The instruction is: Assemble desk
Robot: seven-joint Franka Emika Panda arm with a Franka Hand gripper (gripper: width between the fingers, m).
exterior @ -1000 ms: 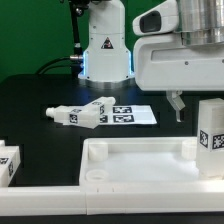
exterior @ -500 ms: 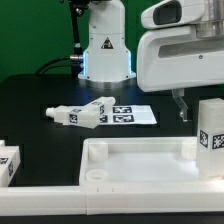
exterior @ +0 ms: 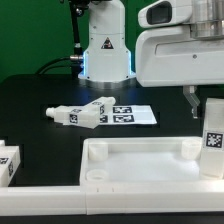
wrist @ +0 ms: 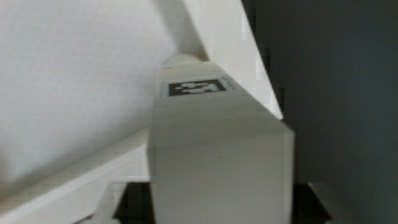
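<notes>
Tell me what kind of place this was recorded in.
Probably a robotics lab bench: a robot arm base on a black table, a marker board, and a white tabletop panel and leg.

base [exterior: 105, 45]: white tower, black triangular emblem, blue glow at seven o'clock
cable [exterior: 60, 63]: black, at base's nine o'clock
wrist housing [exterior: 180, 55]: white, boxy

The arm [exterior: 175, 55] hangs wrist-down, its 2 fingers [wrist: 128, 205] clamped against the leg [exterior: 213, 140].
</notes>
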